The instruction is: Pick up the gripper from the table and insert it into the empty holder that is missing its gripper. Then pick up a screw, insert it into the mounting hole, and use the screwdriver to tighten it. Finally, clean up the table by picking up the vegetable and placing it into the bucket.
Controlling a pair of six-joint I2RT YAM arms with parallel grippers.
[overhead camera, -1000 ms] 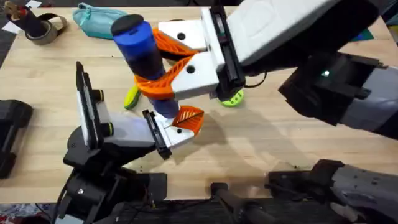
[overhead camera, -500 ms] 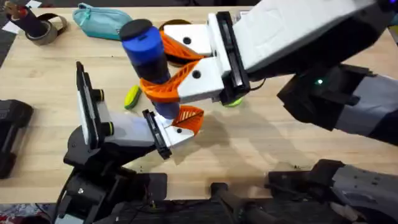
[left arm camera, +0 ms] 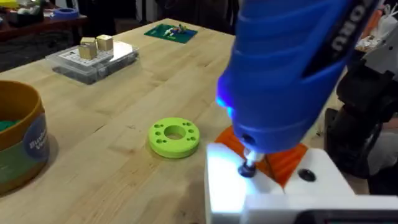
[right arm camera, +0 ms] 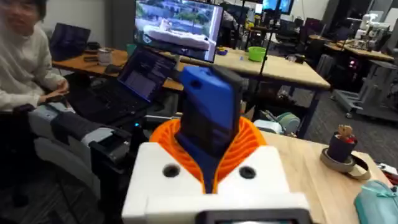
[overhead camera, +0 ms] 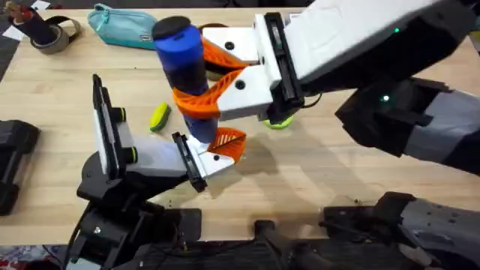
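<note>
— How was your right arm placed?

— It reached in from the upper right, across the upper part of the table (overhead camera: 337, 180), forearm high under the camera. My right gripper (overhead camera: 202, 82) had its orange pads (overhead camera: 196, 103) clamped on the blue screwdriver (overhead camera: 180, 60), held nearly upright, black cap up.

— Where was the tip?

— Down on the white holder (left arm camera: 280, 193), on a small dark screw head (left arm camera: 249, 168), with the orange gripper (overhead camera: 227, 142) seated just beside it.

— And the left arm?

— It lay low, wrist pointing right, below the screwdriver. My left fingers stood closed.

— The rest?

— The vegetable (overhead camera: 159, 117) lay on the wood just left of the screwdriver, the bucket (left arm camera: 18, 140) well apart from the green disc (left arm camera: 174, 137).
</note>
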